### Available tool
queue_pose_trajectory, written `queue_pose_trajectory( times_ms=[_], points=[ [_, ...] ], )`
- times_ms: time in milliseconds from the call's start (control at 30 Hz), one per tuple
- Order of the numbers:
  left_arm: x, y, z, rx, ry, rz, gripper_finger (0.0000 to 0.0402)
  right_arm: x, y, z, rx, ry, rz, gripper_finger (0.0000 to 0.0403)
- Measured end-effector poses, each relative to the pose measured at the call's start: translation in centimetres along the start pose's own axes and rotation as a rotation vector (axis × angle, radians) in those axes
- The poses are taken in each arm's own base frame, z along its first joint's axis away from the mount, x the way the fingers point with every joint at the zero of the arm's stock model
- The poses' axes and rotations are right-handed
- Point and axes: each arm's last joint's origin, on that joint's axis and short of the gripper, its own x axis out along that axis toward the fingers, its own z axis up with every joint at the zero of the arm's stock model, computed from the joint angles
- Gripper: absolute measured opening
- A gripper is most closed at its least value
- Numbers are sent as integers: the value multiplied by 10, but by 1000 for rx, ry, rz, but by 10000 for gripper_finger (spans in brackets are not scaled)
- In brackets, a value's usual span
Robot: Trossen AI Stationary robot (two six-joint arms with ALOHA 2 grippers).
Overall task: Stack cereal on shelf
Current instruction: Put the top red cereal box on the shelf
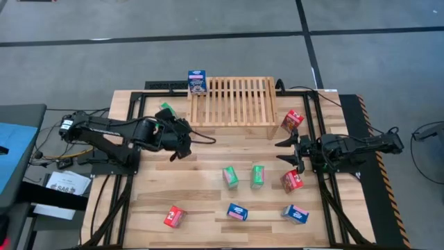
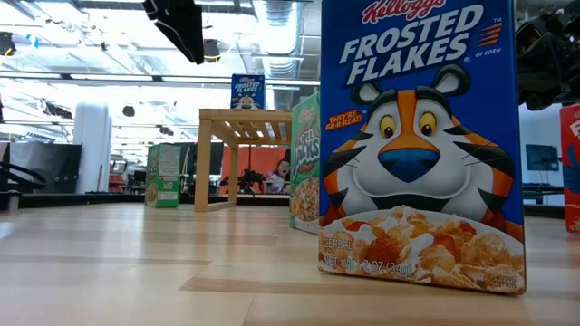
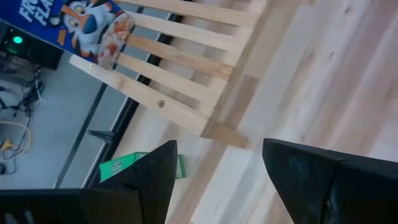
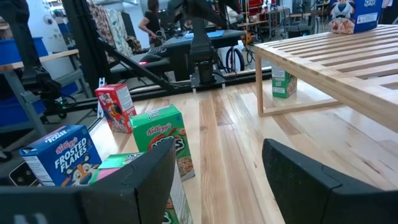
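Note:
The light wooden slatted rack (image 1: 232, 101) stands at the table's far middle. One blue cereal box (image 1: 197, 82) stands upright on its far left corner, also seen as the blue box (image 3: 87, 22). A green box (image 1: 166, 109) lies on the table left of the rack. A red box (image 1: 293, 120) sits right of it. My left gripper (image 1: 182, 128) (image 3: 217, 180) is open near the rack's near left leg (image 3: 227, 134). My right gripper (image 1: 286, 151) (image 4: 217, 180) is open, just far of another red box (image 1: 292, 181).
Two green boxes (image 1: 230, 176) (image 1: 258, 175) stand mid-table. A red box (image 1: 174, 217) and two blue boxes (image 1: 238, 212) (image 1: 296, 214) lie along the near edge. In the low view one blue box (image 2: 421, 136) fills the foreground. Bare planks lie between the arms.

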Motion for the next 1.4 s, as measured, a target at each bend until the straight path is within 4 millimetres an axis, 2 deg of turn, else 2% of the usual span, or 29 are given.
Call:
queue_pose_trajectory(
  times_ms=[133, 367, 500, 833, 1000, 1100, 1300, 1400],
  points=[
    [7, 9, 4, -24, 9, 26, 226, 0, 0, 0, 0, 1, 0, 278],
    [20, 22, 12, -107, -4, 59, 226, 0, 0, 0, -37, 0, 0, 349],
    [25, 29, 14, -139, 10, 56, 226, 0, 0, 0, -37, 0, 0, 375],
    [29, 33, 15, -191, 21, 49, 226, 0, 0, 0, -37, 0, 0, 381],
    [29, 31, 14, -212, 38, -8, 226, 0, 0, 1, -32, -8, 1, 382],
    [29, 31, 17, -192, 19, -28, 226, 0, 0, 1, 51, -16, 3, 382],
    [31, 34, 23, -158, -24, -32, 226, 0, 1, 7, 362, -71, 24, 382],
    [33, 35, 24, -152, -24, -51, 226, 0, 2, 9, 447, -94, 37, 382]
  ],
)
